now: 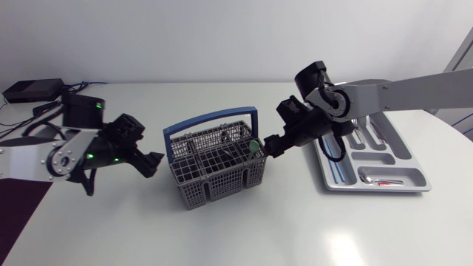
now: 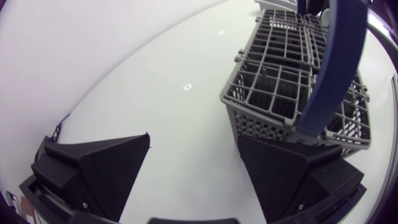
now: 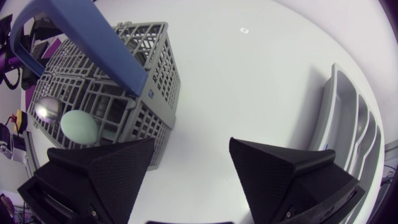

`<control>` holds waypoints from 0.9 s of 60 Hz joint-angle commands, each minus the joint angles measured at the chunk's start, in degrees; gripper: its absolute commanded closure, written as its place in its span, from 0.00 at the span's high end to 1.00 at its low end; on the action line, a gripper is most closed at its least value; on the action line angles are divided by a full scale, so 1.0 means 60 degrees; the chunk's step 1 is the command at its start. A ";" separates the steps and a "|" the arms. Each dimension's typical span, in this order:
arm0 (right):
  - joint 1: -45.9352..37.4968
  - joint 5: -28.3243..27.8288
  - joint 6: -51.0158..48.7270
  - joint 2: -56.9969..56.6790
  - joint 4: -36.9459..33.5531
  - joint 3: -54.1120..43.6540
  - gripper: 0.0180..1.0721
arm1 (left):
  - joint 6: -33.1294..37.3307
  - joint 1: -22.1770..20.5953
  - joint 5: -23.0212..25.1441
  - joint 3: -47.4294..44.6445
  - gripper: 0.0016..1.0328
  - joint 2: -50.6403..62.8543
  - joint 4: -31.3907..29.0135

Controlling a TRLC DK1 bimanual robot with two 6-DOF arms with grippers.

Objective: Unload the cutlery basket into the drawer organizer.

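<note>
The grey cutlery basket [image 1: 214,164] with a blue handle [image 1: 211,120] stands mid-table. A pale green spoon [image 1: 253,145] pokes up at its right corner. My left gripper [image 1: 151,164] hangs open just left of the basket; in the left wrist view it [image 2: 193,180] is empty, with the basket [image 2: 292,81] ahead beside one finger. My right gripper [image 1: 273,145] is open at the basket's right corner; the right wrist view shows it [image 3: 193,174] empty, next to the green spoon [image 3: 79,126] and a metal spoon [image 3: 48,109]. The grey organizer [image 1: 414,171] lies at the right and holds a spoon [image 1: 367,177].
A red-handled piece [image 1: 388,182] lies in the organizer's front compartment. A black box [image 1: 33,90] with cables sits at the back left. A dark purple mat [image 1: 15,207] covers the table's left front corner. The organizer's wall [image 3: 348,124] shows beyond my right gripper.
</note>
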 commanded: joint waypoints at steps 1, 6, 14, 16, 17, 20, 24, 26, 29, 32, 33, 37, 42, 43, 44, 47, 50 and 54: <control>-0.0142 0.0042 -0.0160 -0.0635 0.0085 -0.0251 0.83 | 0.0862 0.0618 0.0628 0.0171 0.95 -0.1304 -0.0301; -0.0186 0.0042 -0.0409 -0.1060 0.0100 -0.0471 0.83 | 0.1712 0.0852 0.1258 0.0420 0.95 -0.2447 -0.1063; -0.0215 -0.0061 -0.0658 -0.1880 0.0422 -0.1013 0.85 | 0.2854 0.0061 0.1726 0.0962 0.95 -0.3912 -0.2557; -0.0229 -0.0090 -0.0687 -0.2041 0.0539 -0.1174 0.85 | 0.3030 -0.0364 0.1712 0.1035 0.95 -0.4132 -0.2777; -0.0215 -0.0119 -0.0731 -0.2129 0.0627 -0.1277 0.85 | 0.3132 -0.0613 0.1697 0.1093 0.95 -0.4219 -0.2894; -0.0259 -0.0119 -0.0790 -0.2363 0.0803 -0.1526 0.85 | 0.3352 -0.1345 0.1521 0.1255 0.95 -0.4337 -0.3231; -0.0273 -0.0148 -0.0907 -0.2686 0.0935 -0.1819 0.86 | 0.3674 -0.2356 0.1067 0.1386 0.94 -0.4351 -0.3568; -0.0288 -0.0222 -0.0966 -0.2847 0.1052 -0.1980 0.86 | 0.3909 -0.2956 0.0774 0.1401 0.94 -0.4322 -0.3641; -0.0347 -0.0236 -0.1054 -0.3096 0.1169 -0.2200 0.86 | 0.4158 -0.3513 0.0525 0.1430 0.93 -0.4234 -0.3729; -0.0376 -0.0266 -0.1200 -0.3316 0.1227 -0.2405 0.86 | 0.4466 -0.4099 0.0320 0.1533 0.93 -0.3985 -0.3949; -0.0391 -0.0295 -0.1229 -0.3374 0.1242 -0.2449 0.86 | 0.4583 -0.4231 0.0276 0.1562 0.93 -0.3912 -0.3993; -0.0405 -0.0339 -0.1405 -0.3579 0.1315 -0.2698 0.86 | 0.5007 -0.4597 0.0071 0.1679 0.93 -0.3560 -0.4081; -0.0405 -0.0397 -0.1596 -0.3814 0.1433 -0.3020 0.86 | 0.5447 -0.4978 -0.0046 0.2002 0.92 -0.3004 -0.4315; -0.0405 -0.0412 -0.1640 -0.3843 0.1447 -0.3064 0.86 | 0.5506 -0.4993 -0.0046 0.2031 0.92 -0.2945 -0.4315; -0.0405 -0.0412 -0.1669 -0.3872 0.1462 -0.3122 0.86 | 0.5608 -0.5022 -0.0061 0.2119 0.92 -0.2828 -0.4315; -0.0376 -0.0412 -0.1728 -0.3960 0.1564 -0.3269 0.86 | 0.5769 -0.5080 -0.0061 0.2368 0.92 -0.2491 -0.4330; -0.0332 -0.0397 -0.1815 -0.4048 0.1623 -0.3386 0.86 | 0.6004 -0.5154 -0.0075 0.2690 0.91 -0.2169 -0.4491; -0.0288 -0.0397 -0.1874 -0.4121 0.1682 -0.3518 0.86 | 0.6341 -0.5271 -0.0149 0.3203 0.90 -0.1656 -0.4842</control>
